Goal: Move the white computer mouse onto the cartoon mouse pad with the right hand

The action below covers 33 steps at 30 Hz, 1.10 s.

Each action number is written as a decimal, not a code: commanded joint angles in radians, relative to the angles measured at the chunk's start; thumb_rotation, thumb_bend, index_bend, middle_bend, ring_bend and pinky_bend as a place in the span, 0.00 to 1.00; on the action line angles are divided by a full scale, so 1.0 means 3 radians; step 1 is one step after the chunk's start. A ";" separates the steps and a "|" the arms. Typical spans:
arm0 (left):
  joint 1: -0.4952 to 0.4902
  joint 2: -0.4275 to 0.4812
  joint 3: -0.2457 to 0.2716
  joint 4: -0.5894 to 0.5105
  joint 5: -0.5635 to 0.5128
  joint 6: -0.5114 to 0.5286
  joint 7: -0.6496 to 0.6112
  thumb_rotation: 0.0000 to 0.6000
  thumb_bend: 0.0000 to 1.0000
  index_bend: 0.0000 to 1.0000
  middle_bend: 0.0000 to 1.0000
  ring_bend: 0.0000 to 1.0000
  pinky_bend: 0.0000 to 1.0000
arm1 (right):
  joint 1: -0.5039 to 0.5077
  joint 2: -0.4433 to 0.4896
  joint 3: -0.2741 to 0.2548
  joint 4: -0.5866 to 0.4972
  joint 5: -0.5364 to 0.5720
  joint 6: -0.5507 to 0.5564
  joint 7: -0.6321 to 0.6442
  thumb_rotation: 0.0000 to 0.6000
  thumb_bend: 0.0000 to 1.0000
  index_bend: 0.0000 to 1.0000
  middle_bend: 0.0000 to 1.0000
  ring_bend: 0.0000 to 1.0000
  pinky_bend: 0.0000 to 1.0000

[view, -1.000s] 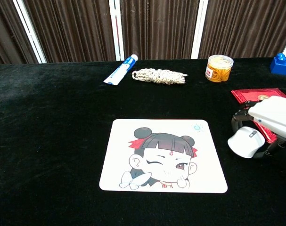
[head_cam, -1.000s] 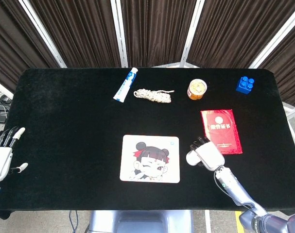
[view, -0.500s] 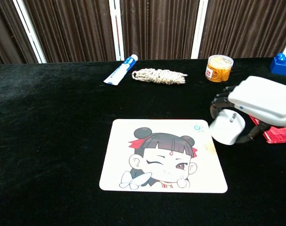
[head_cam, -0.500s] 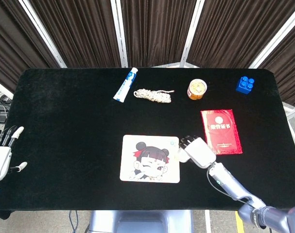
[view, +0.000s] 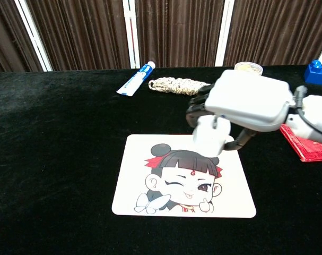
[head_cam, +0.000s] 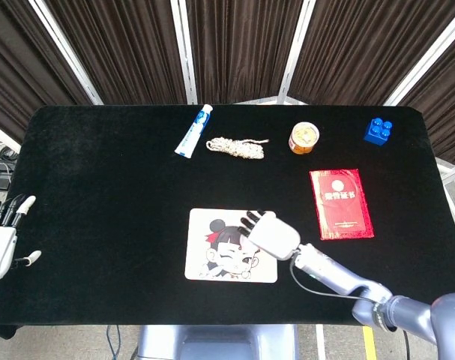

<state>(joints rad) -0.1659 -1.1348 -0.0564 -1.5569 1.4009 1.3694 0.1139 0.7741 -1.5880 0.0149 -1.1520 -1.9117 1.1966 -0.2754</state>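
Since a second ago my right hand (head_cam: 268,232) has carried the white computer mouse leftward, from the bare table (head_cam: 100,180) beside the red booklet (head_cam: 340,203) to a spot over the cartoon mouse pad (head_cam: 231,255).

Head view: right hand sits over the pad's upper right part, fingers pointing toward the far left. The mouse is hidden under the palm from this angle. Booklet now well clear of the hand. Left hand (head_cam: 2,240) hangs at the near left edge of the table, fingers apart, grasping nothing. Toothpaste tube (head_cam: 194,130), coil of rope (head_cam: 237,146), yellow tub (head_cam: 303,138) and blue brick (head_cam: 378,130) lie along the far side, untouched.

Chest view: right hand (view: 240,106) is clenched around the white computer mouse (view: 209,135), fingers wrapped on both sides. The mouse hangs nose down, its lower end over the far edge of the cartoon mouse pad (view: 182,186). I cannot tell whether it touches the pad or is just above it.

Progress, as I judge it: pickup and carry are done. Left to do: level the mouse, set it flat on the pad, let go, pull the hand away.
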 commanded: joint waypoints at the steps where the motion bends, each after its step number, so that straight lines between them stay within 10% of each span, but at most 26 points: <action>1: 0.0003 0.0002 0.0000 -0.0003 -0.0002 0.0002 -0.0011 1.00 0.13 0.00 0.00 0.00 0.00 | 0.0089 -0.0071 -0.0020 0.0022 -0.0055 -0.0084 -0.0032 1.00 0.07 0.65 0.55 0.36 0.58; 33: 0.0001 0.0031 -0.0009 -0.0047 -0.0066 -0.0046 -0.0035 1.00 0.13 0.00 0.00 0.00 0.00 | 0.0355 -0.0657 -0.0338 0.0927 -0.0294 0.0123 0.0407 1.00 0.07 0.65 0.55 0.36 0.56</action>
<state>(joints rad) -0.1654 -1.1254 -0.0589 -1.5710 1.3814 1.3558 0.1032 0.8809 -1.7809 -0.0841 -0.8785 -2.0001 1.2302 -0.1559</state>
